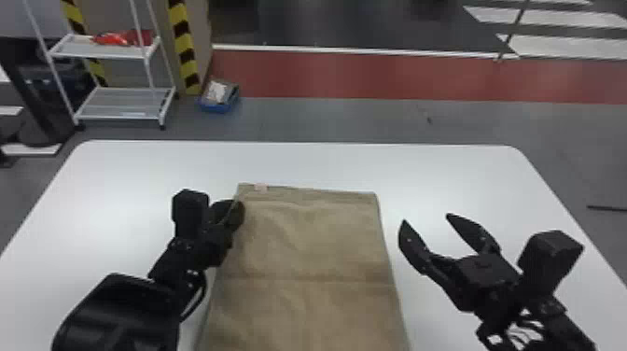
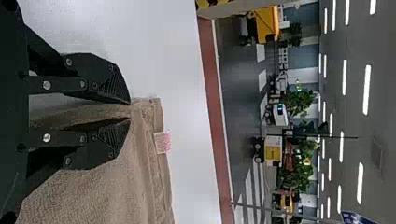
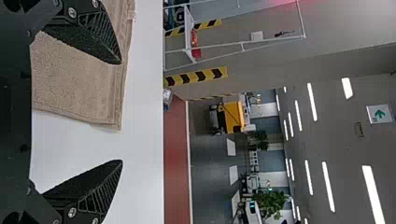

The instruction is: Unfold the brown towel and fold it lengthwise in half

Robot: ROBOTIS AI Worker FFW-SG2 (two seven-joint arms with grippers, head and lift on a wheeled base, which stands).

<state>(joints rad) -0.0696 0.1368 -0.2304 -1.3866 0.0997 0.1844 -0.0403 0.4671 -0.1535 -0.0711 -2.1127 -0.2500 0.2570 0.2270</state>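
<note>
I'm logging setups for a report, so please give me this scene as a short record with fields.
surface: white table
cloth: brown towel, spread on it, crease running across
label: small pale tag, far edge, near the left corner
left gripper: pinching the towel's left side
right gripper: open, right of the towel
</note>
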